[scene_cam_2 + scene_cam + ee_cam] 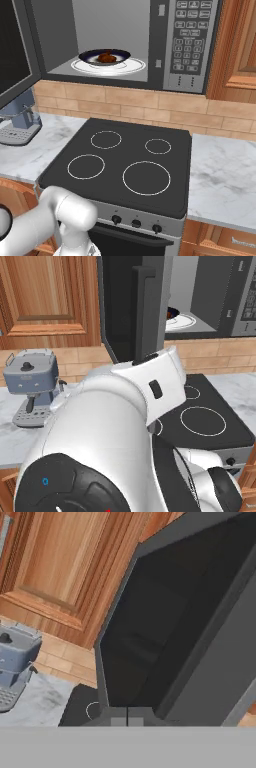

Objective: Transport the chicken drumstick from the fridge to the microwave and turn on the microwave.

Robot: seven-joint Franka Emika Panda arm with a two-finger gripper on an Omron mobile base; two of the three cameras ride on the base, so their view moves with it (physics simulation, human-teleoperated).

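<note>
Fingers (127,717) were closed together with nothing between them, tips close up against the outer face of the open microwave door (170,632). Door panel stood straight ahead of the fingers, its long axis running upright (bar handle (142,311) on the near side). Chicken drumstick (106,57) sat on a plate (125,65) inside the microwave (150,45), beyond the door to the fingers' right. Next likely a push to swing the door shut

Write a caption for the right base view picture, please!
Chicken drumstick on a plate inside the open microwave.
</note>
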